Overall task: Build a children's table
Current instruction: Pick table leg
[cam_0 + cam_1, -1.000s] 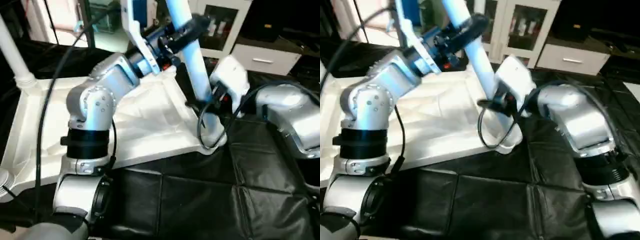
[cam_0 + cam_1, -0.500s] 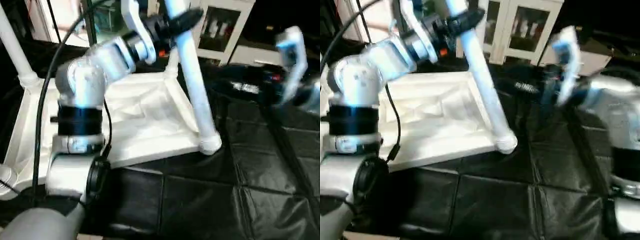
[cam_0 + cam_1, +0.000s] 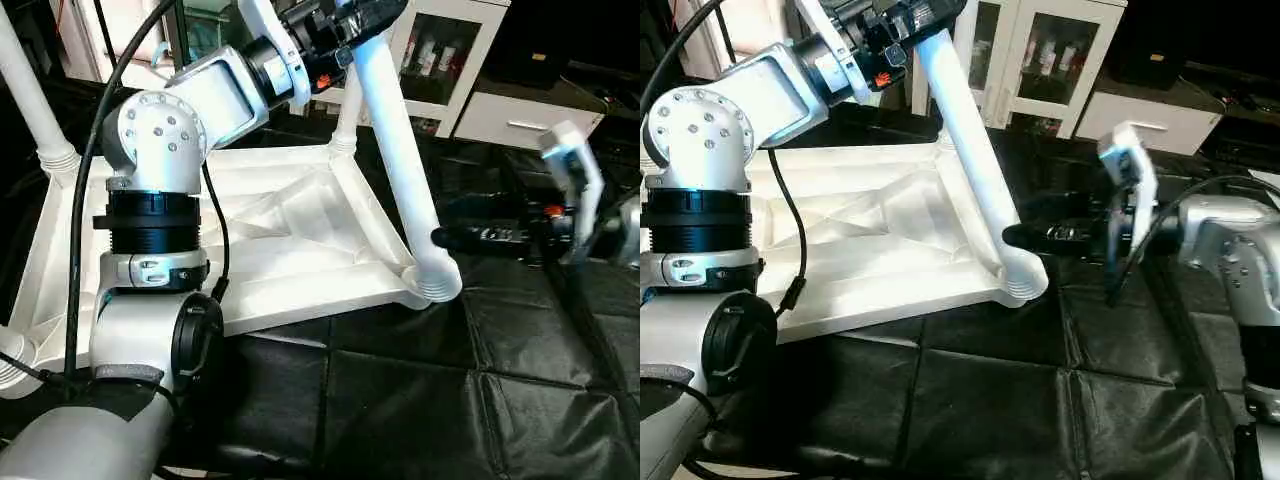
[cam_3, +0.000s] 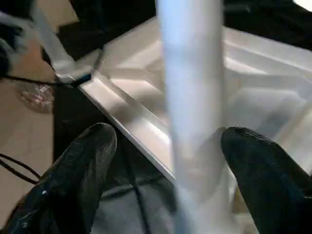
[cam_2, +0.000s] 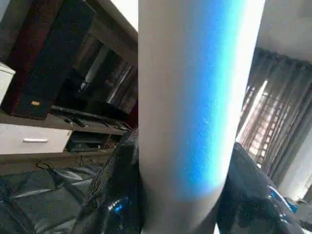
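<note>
The children's table top lies upside down on the black sheet, X-ribs facing up. A white leg stands tilted at the near right corner socket. My left gripper is shut on this leg near its upper end; in the left wrist view the leg sits between the black fingers. My right gripper is open, level with the leg's lower part, its fingers spread to either side without touching. Two more legs stand in the far corner sockets.
White cabinets with glass doors and a white drawer unit stand behind the work table. Black quilted sheeting covers the near part. My left arm rises over the top's near left, with a black cable beside it.
My right gripper opened and drew back to the right. The left gripper kept its hold, and the leg's foot is still not in the socket.
</note>
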